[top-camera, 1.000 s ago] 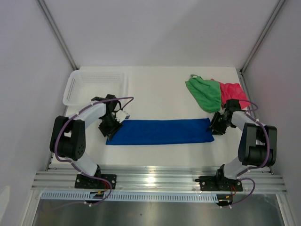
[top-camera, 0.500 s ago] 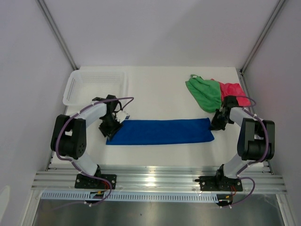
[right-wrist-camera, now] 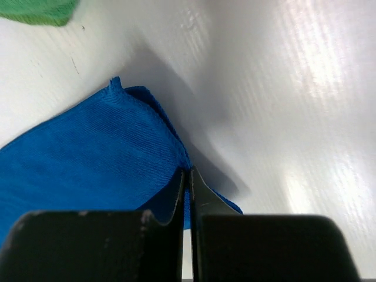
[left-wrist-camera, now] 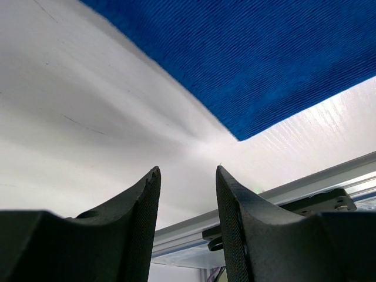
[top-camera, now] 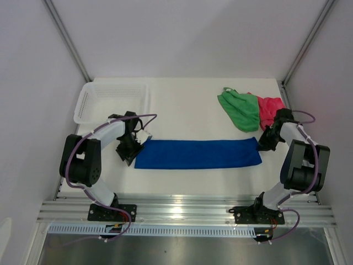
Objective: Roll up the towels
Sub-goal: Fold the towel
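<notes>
Right gripper [right-wrist-camera: 187, 174]: jaws pinched tight on the short right-hand edge of the blue towel [right-wrist-camera: 88, 164], the cloth rising slightly into the fingertips.
Left gripper [left-wrist-camera: 187, 179]: jaws half apart and holding nothing, low over bare desk [left-wrist-camera: 88, 117]. The towel's near left corner lies just ahead of the fingers, not touching them.
Blue towel [top-camera: 198, 154]: spread flat and unrolled in one long strip at the front of the desk. Its long axis runs left to right, parallel to the near edge. The left end points at the left gripper [top-camera: 130, 157]; the right end is in the right gripper [top-camera: 262, 146].
Green towel [top-camera: 240, 109]: crumpled in a heap at the far right, behind the strip's right end and apart from it. Only its edge shows at the top corner of the right wrist view [right-wrist-camera: 35, 10].
Red towel [top-camera: 270, 107]: bunched against the green one's right side and touching it, just behind the right arm.
Basket [top-camera: 113, 84]: white mesh, at the far left corner, behind the left arm.
Desk [top-camera: 187, 105]: white and glossy, with pale walls on three sides.
</notes>
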Robot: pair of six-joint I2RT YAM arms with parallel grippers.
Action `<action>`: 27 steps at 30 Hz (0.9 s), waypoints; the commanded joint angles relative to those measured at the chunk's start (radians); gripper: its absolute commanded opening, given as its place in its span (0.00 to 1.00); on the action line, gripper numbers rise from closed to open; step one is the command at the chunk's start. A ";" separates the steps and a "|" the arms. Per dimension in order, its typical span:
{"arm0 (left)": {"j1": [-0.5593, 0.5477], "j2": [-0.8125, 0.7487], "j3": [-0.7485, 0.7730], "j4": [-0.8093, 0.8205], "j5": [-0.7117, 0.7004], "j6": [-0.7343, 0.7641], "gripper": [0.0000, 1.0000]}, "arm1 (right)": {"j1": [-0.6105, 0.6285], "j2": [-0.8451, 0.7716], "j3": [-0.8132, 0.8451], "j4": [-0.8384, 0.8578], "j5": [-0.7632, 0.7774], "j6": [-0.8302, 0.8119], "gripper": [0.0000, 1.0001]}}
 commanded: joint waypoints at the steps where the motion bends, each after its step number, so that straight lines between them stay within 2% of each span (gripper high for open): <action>1: 0.005 -0.014 0.026 0.009 -0.012 0.000 0.46 | -0.026 -0.073 0.071 -0.061 0.064 -0.034 0.00; 7: 0.005 -0.001 0.031 0.019 -0.020 0.003 0.46 | -0.056 -0.087 0.173 -0.120 0.147 -0.051 0.00; 10: 0.005 0.005 0.037 0.019 -0.017 -0.002 0.46 | 0.016 -0.084 0.227 -0.147 0.161 -0.049 0.00; 15: 0.005 0.008 0.034 0.027 -0.017 -0.017 0.46 | 0.239 -0.064 0.276 -0.189 0.173 0.020 0.00; 18: 0.005 0.014 0.034 0.036 -0.012 -0.026 0.46 | 0.361 -0.058 0.279 -0.174 0.093 0.104 0.00; 19: 0.006 0.017 0.033 0.039 -0.012 -0.029 0.46 | 0.432 -0.050 0.282 -0.158 0.080 0.123 0.00; 27: 0.032 0.048 0.022 0.062 -0.020 -0.057 0.46 | 0.697 0.094 0.350 0.020 -0.095 0.336 0.00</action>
